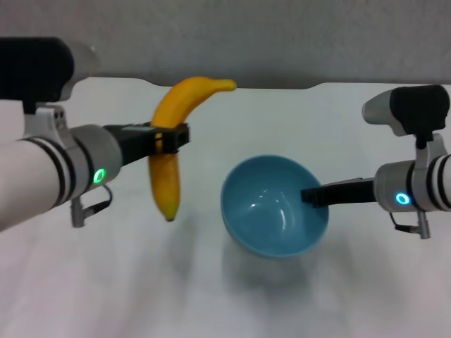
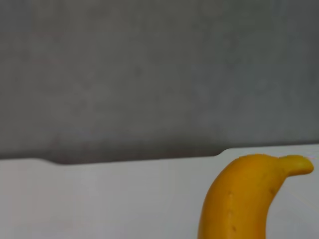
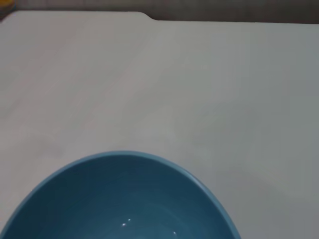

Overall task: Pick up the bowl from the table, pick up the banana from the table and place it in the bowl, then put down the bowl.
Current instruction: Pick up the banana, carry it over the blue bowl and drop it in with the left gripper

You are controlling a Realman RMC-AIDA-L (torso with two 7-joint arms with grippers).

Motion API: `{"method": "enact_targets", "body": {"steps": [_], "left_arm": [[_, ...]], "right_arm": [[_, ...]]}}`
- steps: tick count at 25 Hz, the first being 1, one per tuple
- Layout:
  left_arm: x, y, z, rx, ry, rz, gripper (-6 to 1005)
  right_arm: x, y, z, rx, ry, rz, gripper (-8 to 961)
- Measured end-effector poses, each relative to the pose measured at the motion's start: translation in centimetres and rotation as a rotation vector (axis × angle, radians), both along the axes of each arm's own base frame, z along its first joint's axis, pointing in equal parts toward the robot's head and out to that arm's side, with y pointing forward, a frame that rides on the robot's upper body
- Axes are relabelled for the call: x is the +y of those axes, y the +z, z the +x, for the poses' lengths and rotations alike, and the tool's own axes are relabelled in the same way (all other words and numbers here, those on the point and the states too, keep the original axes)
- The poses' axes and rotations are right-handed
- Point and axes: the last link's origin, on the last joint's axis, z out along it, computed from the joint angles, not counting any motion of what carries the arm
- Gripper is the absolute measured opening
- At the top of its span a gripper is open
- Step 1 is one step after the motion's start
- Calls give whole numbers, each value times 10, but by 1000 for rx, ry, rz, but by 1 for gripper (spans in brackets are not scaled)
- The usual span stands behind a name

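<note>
Your white table (image 1: pixel 211 296) fills the lower part of the head view, with a shallow notch in its far edge and a grey wall (image 1: pixel 282 35) behind it.

Your two arms come in from the sides. The left gripper (image 1: pixel 171 139) reaches toward the middle from the left, and its dark fingers are closed around the middle of the banana. The right gripper (image 1: pixel 313 196) comes in from the right, and its fingers are clamped on the right-hand rim of the bowl, one finger lying over the rim into the inside.

The light-blue bowl (image 1: pixel 271 211) is held up off the table, tipped so that its open mouth faces up and toward the left. It casts a faint shadow on the table beneath it. From the right wrist you see its blue inside and far rim with bare table beyond.

The banana (image 1: pixel 169 151) hangs in the air just left of the bowl, apart from it. It stands nearly upright, with its curved stem end at the top bending to the right and its dark tip pointing down. The left wrist view shows that upper end (image 2: pixel 244 199) against the table's far edge.
</note>
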Motion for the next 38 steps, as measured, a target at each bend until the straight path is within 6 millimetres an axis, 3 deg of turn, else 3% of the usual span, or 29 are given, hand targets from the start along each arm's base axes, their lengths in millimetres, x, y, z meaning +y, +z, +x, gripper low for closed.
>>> {"method": "enact_targets", "body": {"steps": [5,14,30,38], "left_arm": [[-3,-8,19,-27,-73,-12,591],[-3,-20,20,-68,-126,4,607],[-2,-43,-4,-54,-105,-16,636],[-2,-47,-5,-55,-115,-19,651]], "right_arm": [[-1,-16,-6,26,27,13,84],[-7,-42,-24,51,66,-39,87],[-5,-38,-29,81,61,-36,93],[-4,-39,-32,72,79,-39,96]]}}
